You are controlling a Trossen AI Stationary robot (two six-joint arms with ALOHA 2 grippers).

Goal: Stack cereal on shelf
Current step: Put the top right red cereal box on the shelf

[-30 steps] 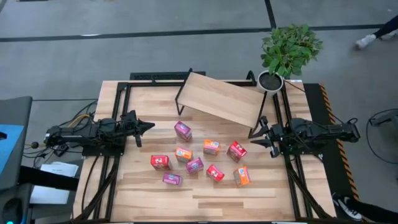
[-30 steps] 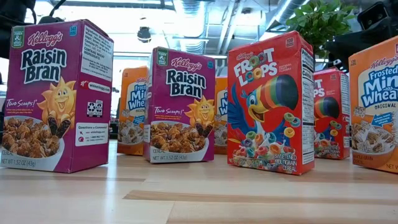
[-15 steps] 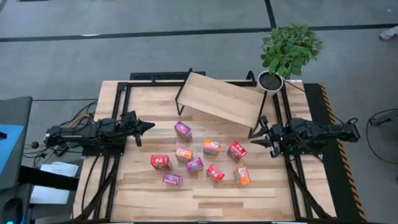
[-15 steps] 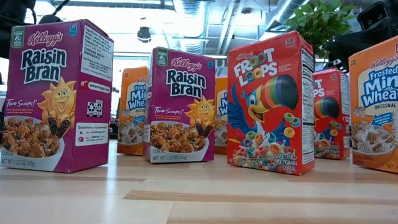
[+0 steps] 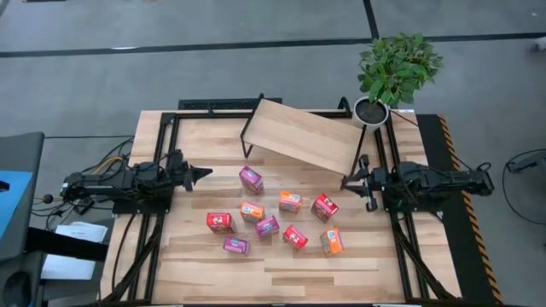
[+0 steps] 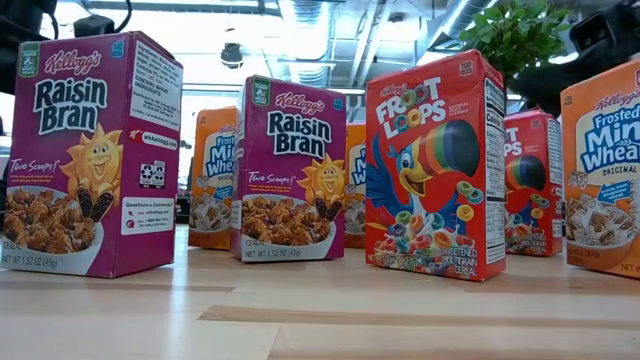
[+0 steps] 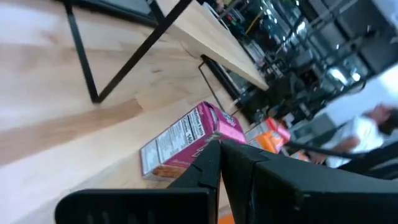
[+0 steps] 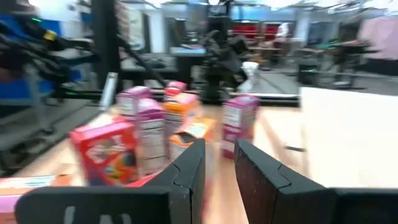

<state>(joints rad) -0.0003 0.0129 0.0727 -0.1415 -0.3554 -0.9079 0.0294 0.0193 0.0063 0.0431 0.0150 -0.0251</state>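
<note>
Counted nine little cereal boxes from the high view, all standing loose on the tabletop in front of the shelf: three magenta Raisin Bran, three red Froot Loops and three orange Frosted Mini-Wheats. Shelf board has zero boxes on it and sits at the back, beside one potted plant. Left gripper waits at the left edge, fingers pinched together on nothing. Right gripper sits by the shelf's right leg, fingers a narrow gap apart, empty.
</note>
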